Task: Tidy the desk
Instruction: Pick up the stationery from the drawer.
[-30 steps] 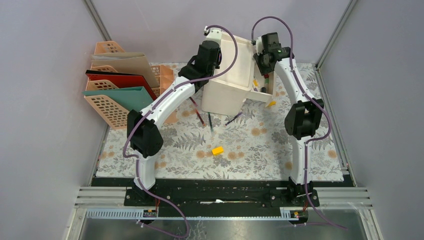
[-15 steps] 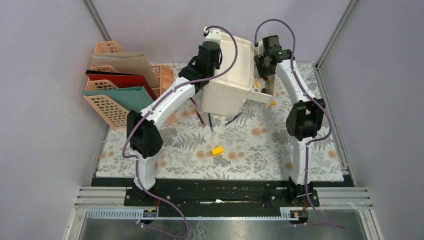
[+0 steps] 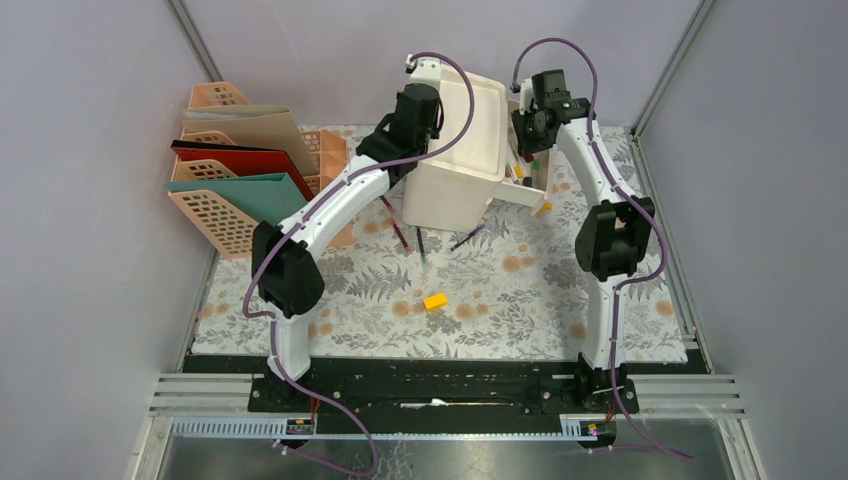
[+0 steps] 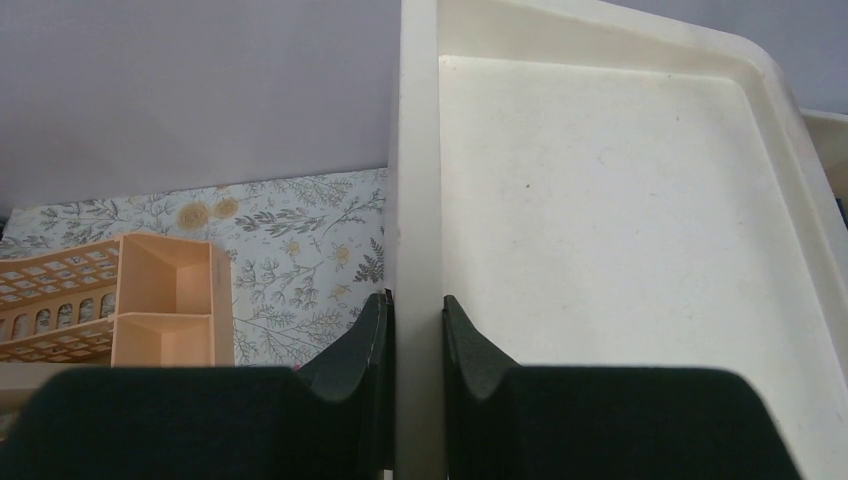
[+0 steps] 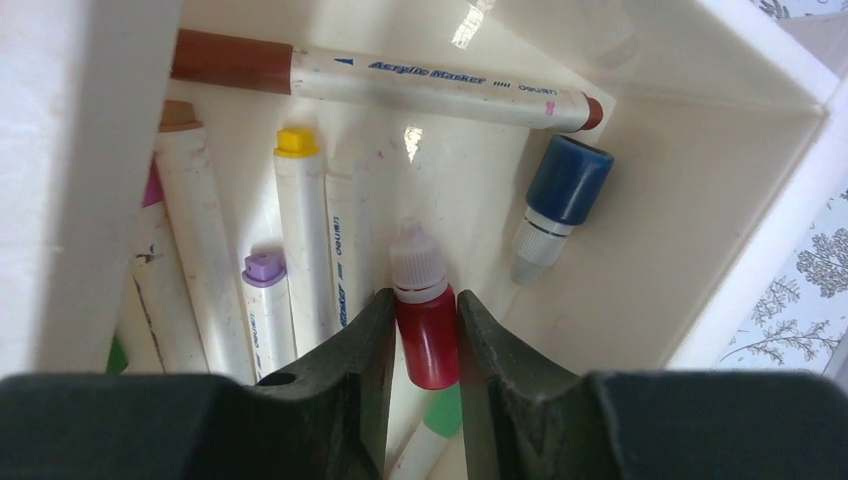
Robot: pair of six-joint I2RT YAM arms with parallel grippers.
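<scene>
The desk [image 3: 500,300] is covered in pale fern-print cloth. A white plastic organizer bin [image 3: 450,190] stands tilted at its back centre. My left gripper [image 3: 436,84] is shut on the bin's upright wall, one finger on each side, as the left wrist view [image 4: 415,300] shows. My right gripper [image 3: 527,140] reaches into the bin's side compartment [image 5: 700,200]. There it is shut on a small red bottle with a white cap [image 5: 425,335]. Several white markers [image 5: 300,230], a brown-capped marker [image 5: 430,88] and a blue-capped bottle [image 5: 560,195] lie in that compartment.
An orange file rack with tan, red and green folders [image 3: 230,180] stands at the left. A small orange divided box [image 4: 165,300] sits beside it. Loose pens [image 3: 422,242] lie just in front of the bin. A yellow piece [image 3: 435,300] lies mid-desk, another [image 3: 542,208] by the bin's right.
My right wrist has shifted slightly to the right at the bin's side compartment. The left arm and the bin have barely moved.
</scene>
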